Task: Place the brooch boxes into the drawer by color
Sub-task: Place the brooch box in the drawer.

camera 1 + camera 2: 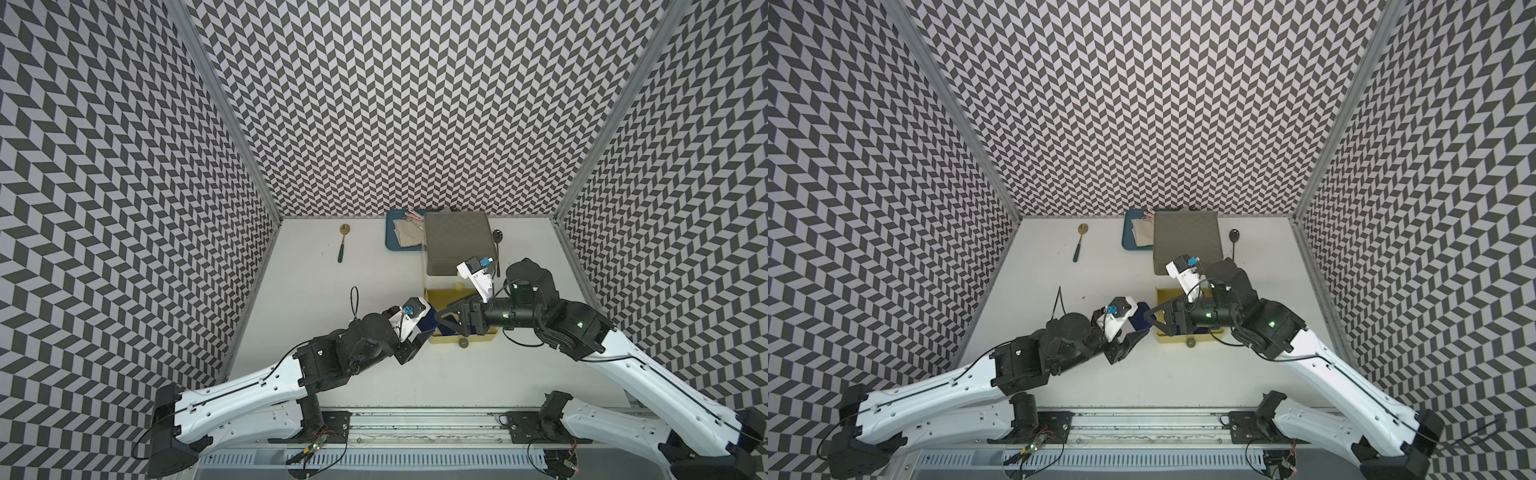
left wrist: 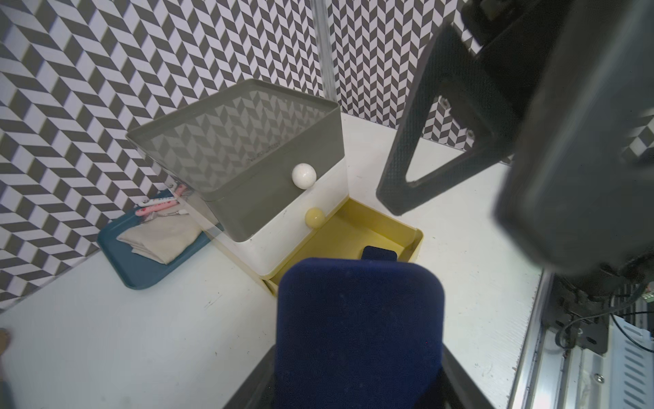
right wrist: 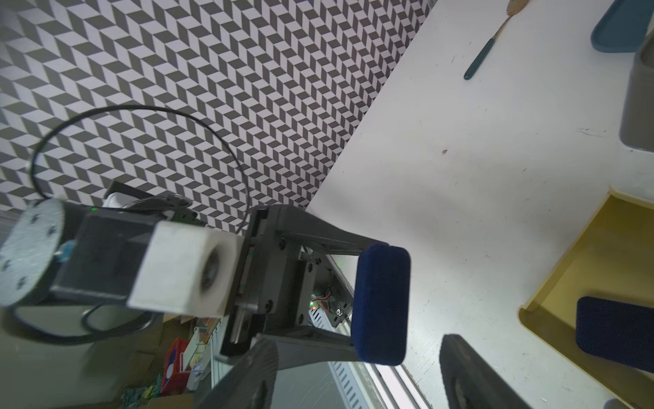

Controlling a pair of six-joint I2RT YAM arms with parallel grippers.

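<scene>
The drawer chest [image 1: 455,241] has a grey top, a white middle and a yellow bottom drawer [image 1: 465,338] pulled open toward me. One navy brooch box [image 2: 378,252] lies inside the yellow drawer [image 2: 384,219]. My left gripper [image 2: 357,354] is shut on another navy brooch box [image 2: 359,329], held just left of the open drawer, in both top views [image 1: 428,321] [image 1: 1140,315]. My right gripper [image 3: 357,375] reaches across the drawer, open, its two fingers either side of the held box's end [image 3: 380,304] without visible contact. No red or black boxes show.
A blue tray [image 1: 392,245] with a folded cloth and pens sits behind the chest on the left. A gold spoon with a green handle [image 1: 343,243] lies at back left. A black spoon [image 1: 497,245] lies right of the chest. The yellow drawer's knob [image 1: 463,343] sticks forward.
</scene>
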